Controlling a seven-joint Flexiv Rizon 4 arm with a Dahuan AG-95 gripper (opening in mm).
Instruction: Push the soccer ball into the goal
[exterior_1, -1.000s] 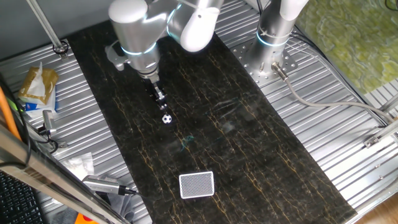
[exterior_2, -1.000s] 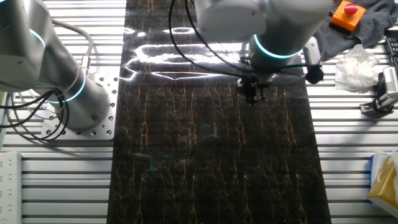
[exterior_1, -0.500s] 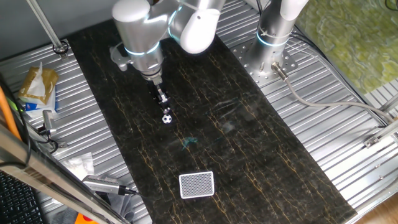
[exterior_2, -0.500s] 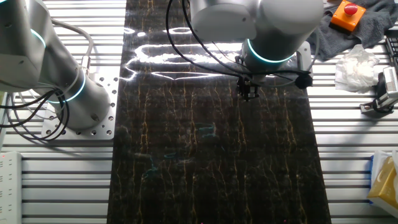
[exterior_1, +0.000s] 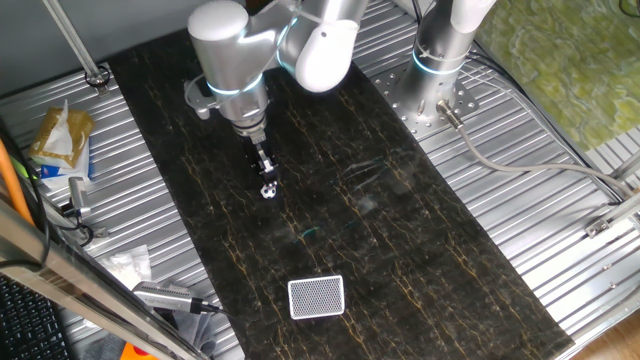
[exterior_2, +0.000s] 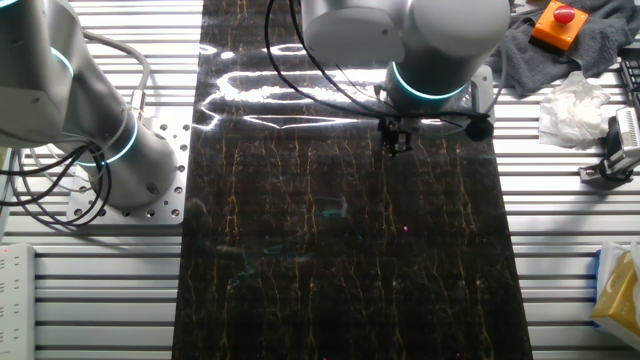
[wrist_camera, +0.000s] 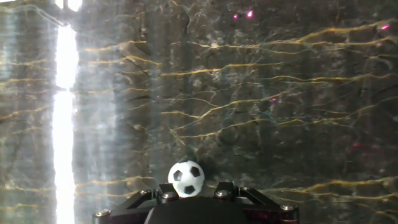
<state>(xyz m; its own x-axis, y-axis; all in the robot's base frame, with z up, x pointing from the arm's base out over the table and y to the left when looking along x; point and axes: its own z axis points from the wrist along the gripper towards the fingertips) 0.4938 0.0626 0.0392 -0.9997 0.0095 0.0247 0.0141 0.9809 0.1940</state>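
Note:
The soccer ball (exterior_1: 268, 190) is tiny, white with black patches, and lies on the dark marble-patterned mat (exterior_1: 400, 230). My gripper (exterior_1: 265, 166) points down just behind the ball, its narrow black tip touching or nearly touching it, jaws together and holding nothing. In the hand view the ball (wrist_camera: 186, 178) sits right against the front of the gripper (wrist_camera: 194, 196). The goal (exterior_1: 316, 296), a white-framed box with grey mesh, lies on the mat's near end, well beyond the ball. In the other fixed view the gripper (exterior_2: 393, 146) hides the ball, and the goal is out of view.
My own arm's base (exterior_1: 438, 62) stands on the metal table right of the mat; it also shows in the other fixed view (exterior_2: 110, 140). A tissue packet (exterior_1: 60, 135) and tools lie left of the mat. An orange button box (exterior_2: 556, 22) and crumpled tissue (exterior_2: 575, 105) lie aside.
My gripper has moved along the mat toward the ball and closed the gap to it. The ball has hardly shifted.

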